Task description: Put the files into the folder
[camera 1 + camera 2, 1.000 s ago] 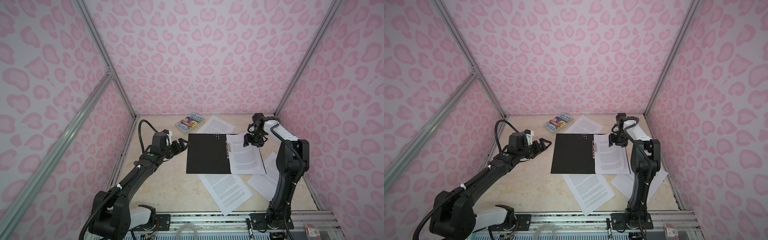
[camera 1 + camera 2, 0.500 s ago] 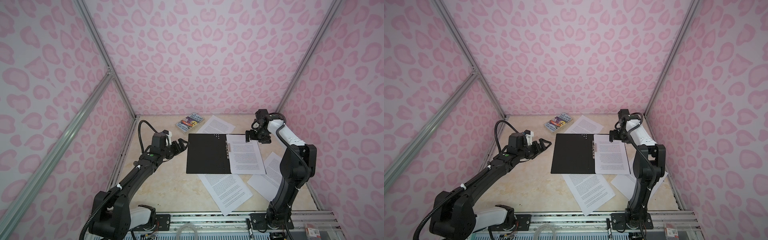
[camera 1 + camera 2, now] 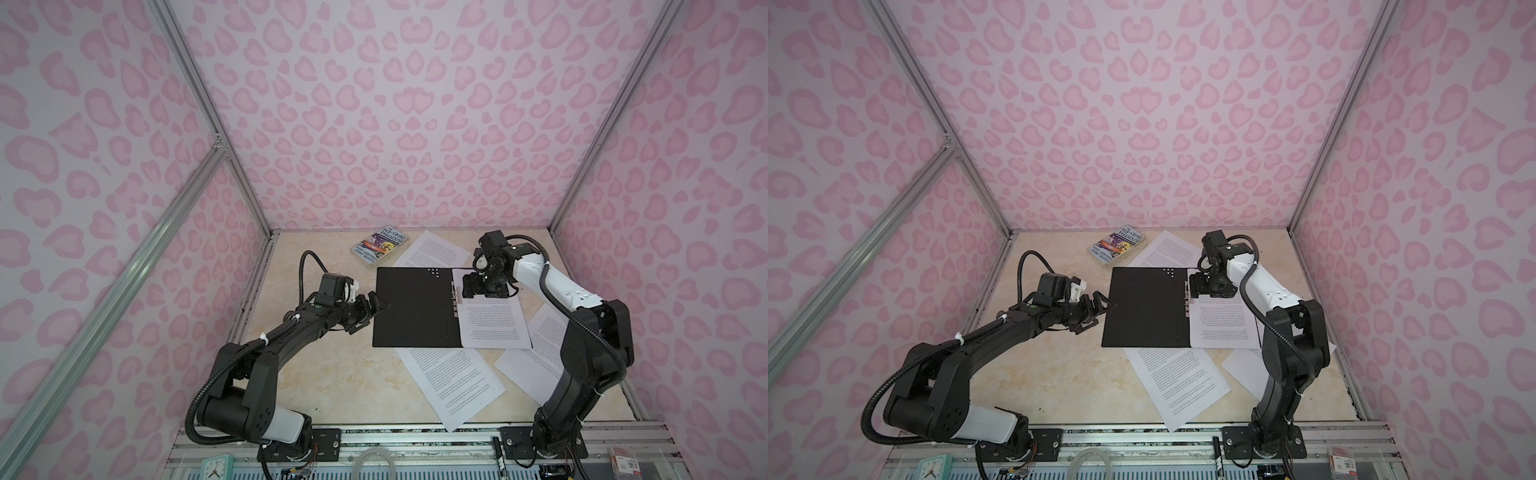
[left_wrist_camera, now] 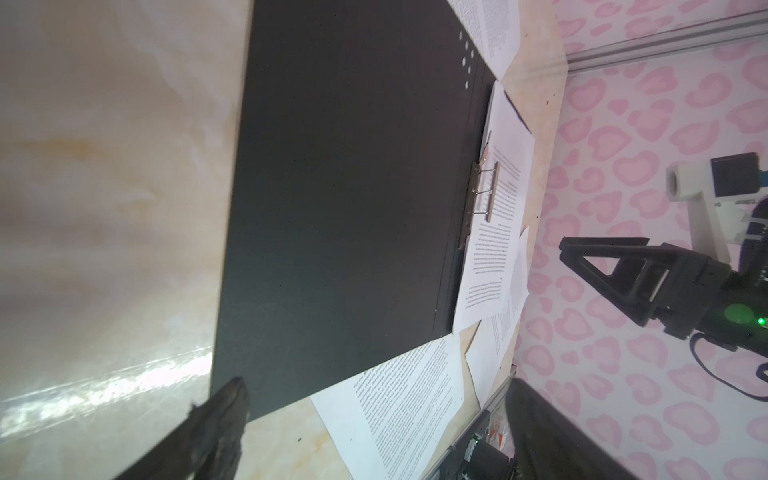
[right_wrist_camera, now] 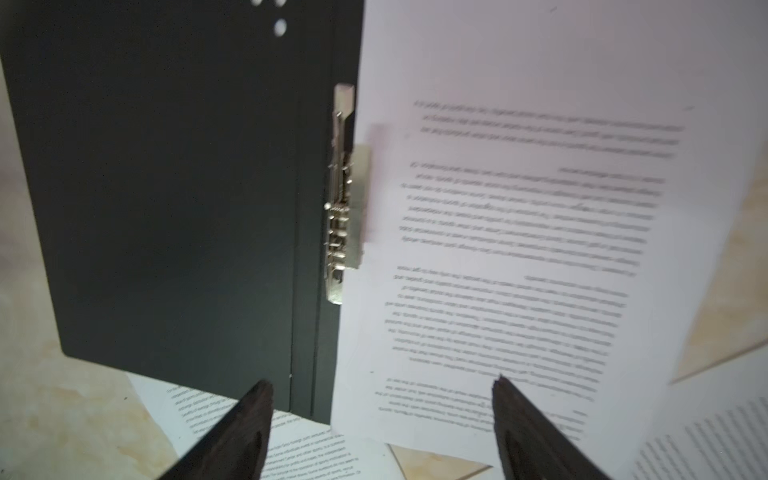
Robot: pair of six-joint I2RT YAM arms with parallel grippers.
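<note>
Black inner faces are turned upward: the folder (image 3: 415, 307) is laid open and flat at the middle of the table (image 3: 324, 374). One sheet (image 3: 494, 324) is seated on its right half, against the clip (image 3: 456, 293). Three further sheets (image 3: 453, 382) are left loose on the table: behind, in front of and right of the folder. A book (image 3: 380, 247) is noted at the back. The left gripper (image 3: 374, 313) is held just beside the folder's left edge, jaws wide apart, nothing between them. The right gripper (image 3: 471, 286) is positioned over the seated sheet's far end, jaws parted, nothing held.
</note>
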